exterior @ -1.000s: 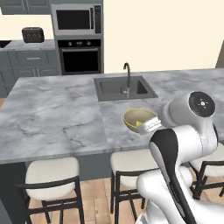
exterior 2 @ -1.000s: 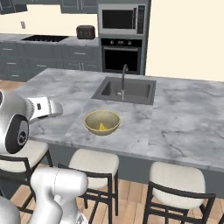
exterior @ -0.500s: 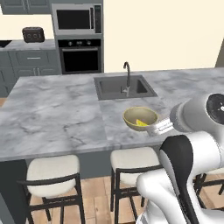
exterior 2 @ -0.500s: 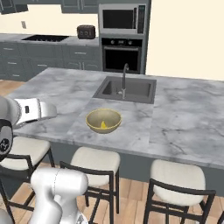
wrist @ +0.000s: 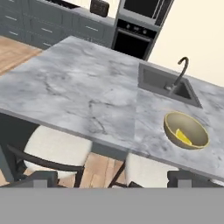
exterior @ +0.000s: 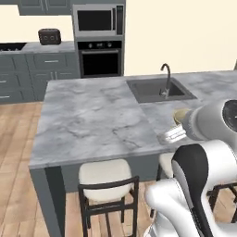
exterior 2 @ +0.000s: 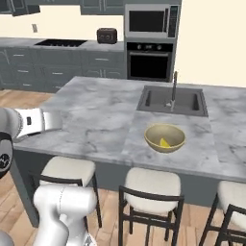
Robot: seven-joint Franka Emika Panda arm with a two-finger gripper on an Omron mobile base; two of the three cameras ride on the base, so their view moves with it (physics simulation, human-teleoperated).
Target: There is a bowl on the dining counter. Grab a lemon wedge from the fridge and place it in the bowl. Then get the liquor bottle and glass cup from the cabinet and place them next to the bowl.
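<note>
The bowl [exterior 2: 165, 138] sits on the grey marble dining counter [exterior 2: 96, 115], just in front of the sink [exterior 2: 173, 101] and close to the counter's near edge, and the yellow lemon wedge [exterior 2: 165, 142] lies inside it, on the bottom toward the bowl's near side. In the hand view the bowl [wrist: 186, 130] shows at the right with the wedge [wrist: 183, 137] inside, and the sink [wrist: 166, 85] with its curved faucet [wrist: 180, 70] lies just beyond it. In the left base view the bowl [exterior: 180, 114] is mostly hidden behind the arm, with just a bit of its rim showing beside the sink [exterior: 159, 89]. The gripper [wrist: 111, 179] is empty and released, its 2 dark fingertips [wrist: 39, 178] standing wide apart at the bottom of the hand view, above the counter's near edge and well apart from the bowl. Below that edge stand cream-cushioned stools with dark frames; 1 stool [exterior 2: 150, 190] stands directly under the bowl's part of the counter. Along the far wall are grey cabinets [exterior 2: 57, 65], a black wall oven [exterior 2: 148, 60] with a microwave [exterior 2: 150, 21] above it, a toaster [exterior 2: 106, 35] on the back counter, and a cooktop [exterior 2: 60, 43] to the toaster's left. The floor [exterior: 18, 157] is light wood planking.
</note>
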